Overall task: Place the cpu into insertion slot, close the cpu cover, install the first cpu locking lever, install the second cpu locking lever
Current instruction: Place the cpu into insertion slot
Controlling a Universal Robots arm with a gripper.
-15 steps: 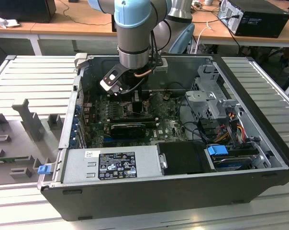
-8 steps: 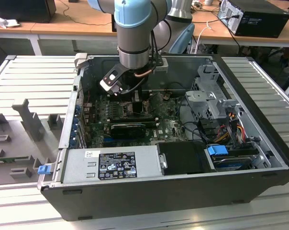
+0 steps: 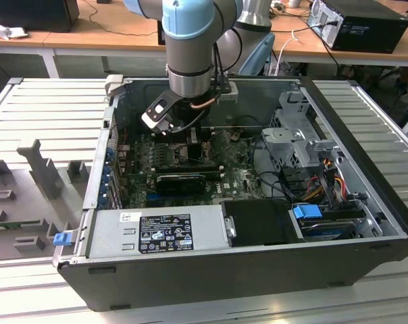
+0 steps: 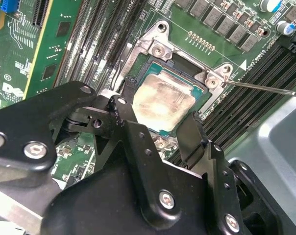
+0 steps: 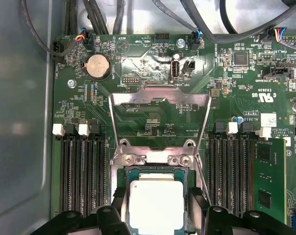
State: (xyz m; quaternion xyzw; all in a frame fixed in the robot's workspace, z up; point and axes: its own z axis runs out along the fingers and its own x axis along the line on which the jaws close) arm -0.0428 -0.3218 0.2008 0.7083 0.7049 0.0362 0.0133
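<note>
The cpu [image 5: 156, 204] [image 4: 163, 102], a pale silver square, lies flat in the insertion slot [image 5: 156, 159] [image 4: 157, 48] on the green board. My gripper [image 5: 157, 197] [image 4: 156, 115] [image 3: 182, 137] straddles the chip. Its black fingers [image 5: 119, 197] sit beside two opposite edges, wide open. The cpu cover [image 5: 160, 97], a thin silver frame, stands swung open from its hinge beside the socket. A thin metal locking lever [image 4: 265, 88] sticks out from the socket's side, unlatched.
Long black memory slots [image 5: 82, 171] [image 5: 231, 166] run on both sides of the socket. Black cables [image 5: 104, 14] hang by the board's edge near the grey case wall [image 5: 20, 122]. In the exterior view, a power supply [image 3: 163, 231] and a drive cage [image 3: 298, 138] crowd the case.
</note>
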